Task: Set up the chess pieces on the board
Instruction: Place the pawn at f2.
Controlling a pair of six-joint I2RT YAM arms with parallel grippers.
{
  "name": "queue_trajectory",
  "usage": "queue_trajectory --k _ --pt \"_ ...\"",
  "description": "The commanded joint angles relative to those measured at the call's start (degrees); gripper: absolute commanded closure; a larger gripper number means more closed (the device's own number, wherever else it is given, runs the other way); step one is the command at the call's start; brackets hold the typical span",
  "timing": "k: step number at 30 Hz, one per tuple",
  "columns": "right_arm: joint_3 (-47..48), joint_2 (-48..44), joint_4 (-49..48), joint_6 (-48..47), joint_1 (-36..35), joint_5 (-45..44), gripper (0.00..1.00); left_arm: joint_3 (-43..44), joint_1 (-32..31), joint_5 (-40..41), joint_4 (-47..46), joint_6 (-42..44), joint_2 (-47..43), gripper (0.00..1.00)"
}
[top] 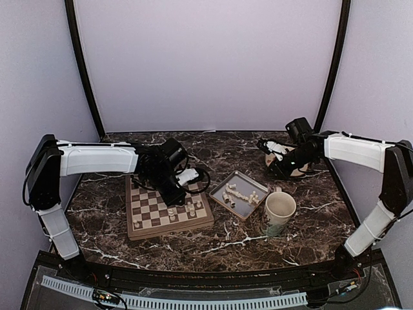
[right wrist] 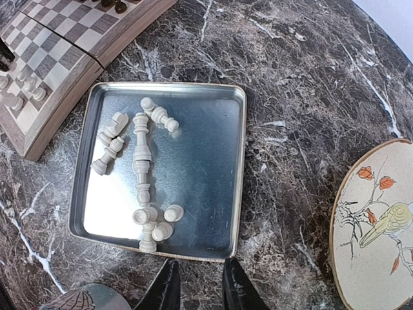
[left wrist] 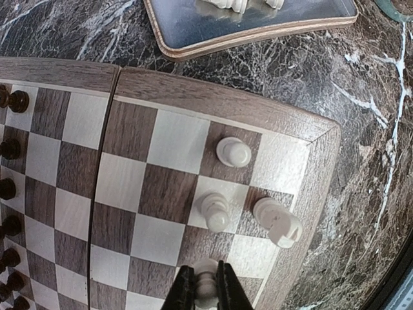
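Cream chess pieces (right wrist: pixel 142 155): most lay in grey metal tray (right wrist: pixel 206 168); three stood near board (left wrist: pixel 171 139) corner.
Left gripper (left wrist: pixel 205 294): jaws pinched fourth chessman (left wrist: pixel 206 274) upright on board.
Right gripper (right wrist: pixel 201 290): jaws spread, empty, by tray rim.

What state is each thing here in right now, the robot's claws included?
left gripper, shut on a white piece
right gripper, open, empty
board, unfolded flat
standing white pieces, three upright on its corner squares
dark pieces, upright on the board
tray, flat, partly filled
tray pieces, lying on their sides
mug, upright
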State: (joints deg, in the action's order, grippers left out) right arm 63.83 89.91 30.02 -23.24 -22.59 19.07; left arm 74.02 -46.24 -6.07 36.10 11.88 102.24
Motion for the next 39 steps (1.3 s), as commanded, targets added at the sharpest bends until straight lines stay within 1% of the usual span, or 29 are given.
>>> queue_trajectory --k 1,13,21,25,30,39 --pt "-0.2 0.3 -0.5 0.1 0.2 1.3 0.76 0.2 0.1 -0.7 0.6 1.1 0.4 0.92" --pt "0.0 1.0 -0.3 -0.2 0.2 2.3 0.76 0.1 0.1 -1.9 1.6 1.3 1.8 0.91" --pt "0.1 1.0 -0.1 -0.2 0.2 2.7 0.76 0.1 -0.1 -1.1 2.3 1.6 3.4 0.91" --pt "0.4 1.1 0.2 -0.2 0.2 2.8 0.76 0.4 -0.1 -0.6 2.3 1.6 4.1 0.88" --pt "0.5 1.0 0.4 -0.2 0.2 2.9 0.76 0.7 -0.1 -0.4 2.3 1.1 4.1 0.81" --pt "0.8 1.0 0.7 -0.3 0.2 3.0 0.76 1.5 -0.1 -0.5 1.4 0.4 2.8 0.79"
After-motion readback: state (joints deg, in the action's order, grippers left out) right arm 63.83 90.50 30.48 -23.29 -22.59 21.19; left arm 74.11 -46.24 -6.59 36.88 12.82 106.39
